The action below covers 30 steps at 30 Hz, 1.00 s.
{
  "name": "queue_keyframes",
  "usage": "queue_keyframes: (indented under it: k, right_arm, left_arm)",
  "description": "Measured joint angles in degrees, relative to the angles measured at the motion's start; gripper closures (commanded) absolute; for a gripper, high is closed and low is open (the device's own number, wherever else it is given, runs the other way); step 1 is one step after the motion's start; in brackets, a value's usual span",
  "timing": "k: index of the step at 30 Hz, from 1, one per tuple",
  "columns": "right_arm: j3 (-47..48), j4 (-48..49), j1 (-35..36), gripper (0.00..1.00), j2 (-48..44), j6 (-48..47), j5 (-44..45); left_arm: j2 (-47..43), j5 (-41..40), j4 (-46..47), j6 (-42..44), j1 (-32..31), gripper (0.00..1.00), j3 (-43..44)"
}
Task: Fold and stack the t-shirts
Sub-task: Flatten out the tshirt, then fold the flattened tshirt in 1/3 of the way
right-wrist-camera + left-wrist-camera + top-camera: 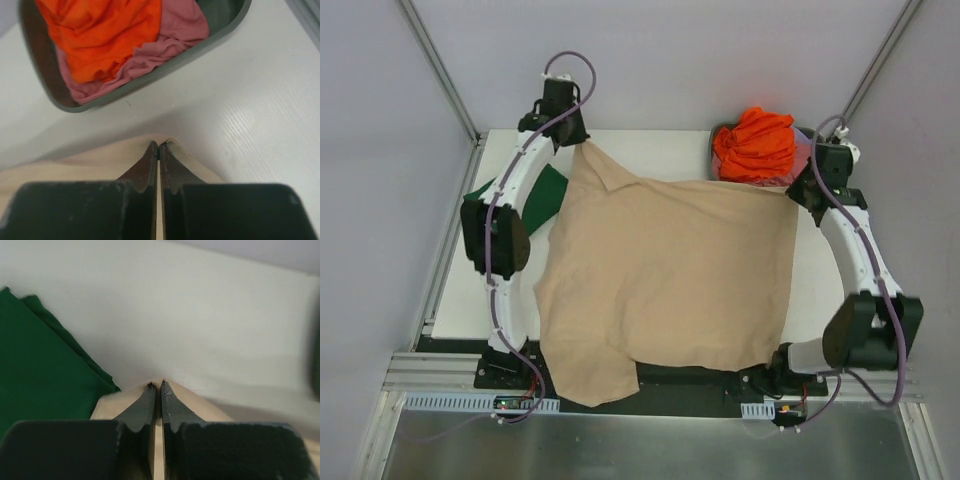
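Observation:
A large beige t-shirt (670,270) is held up by its far corners above the table, and one sleeve hangs over the near edge. My left gripper (582,143) is shut on its far left corner; in the left wrist view the beige cloth (115,402) is pinched at the gripper's (156,385) tips. My right gripper (797,188) is shut on the far right corner, with the cloth (75,167) bunched around the closed tips (158,144). A folded dark green t-shirt (548,195) (35,365) lies flat at the left, partly under the left arm. An orange t-shirt (755,143) (105,30) and a pink one (175,30) sit crumpled in the tub.
The grey plastic tub (220,15) stands at the far right corner of the white table (650,150), just beyond the right gripper. Metal frame posts rise at both far corners. The arm bases are bolted along the near edge.

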Motion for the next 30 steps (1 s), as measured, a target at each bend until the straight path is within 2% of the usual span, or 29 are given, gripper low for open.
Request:
queue_keyframes:
  k: [4,7,14,20,24,30]
  right_arm:
    - [0.59,4.55,0.04,1.0,12.74,-2.51,0.2]
    - [1.29,5.75,0.04,1.0,19.52,-3.76,0.52]
    - [2.1,6.99,0.04,1.0,21.38,-5.38,0.66]
    - [2.67,6.86,0.04,0.99,20.7,-7.15,1.57]
    - [2.67,5.73,0.04,1.0,19.02,-8.0,2.05]
    - [4.2,2.67,-0.26,1.0,16.17,-8.92,2.71]
  left_arm:
    - [11.19,2.27,-0.44,0.63,-0.02,1.0,1.18]
    - [14.73,3.39,-0.37,0.85,-0.02,1.0,1.9]
    - [13.88,3.41,2.03,0.79,-0.02,1.0,0.11]
    - [4.96,2.21,2.12,-1.22,-0.33,1.0,-12.92]
    - [-4.63,-5.09,1.97,-4.11,-2.54,1.0,-22.6]
    - [-16.22,-14.21,-1.01,-11.26,-9.49,1.0,-30.53]
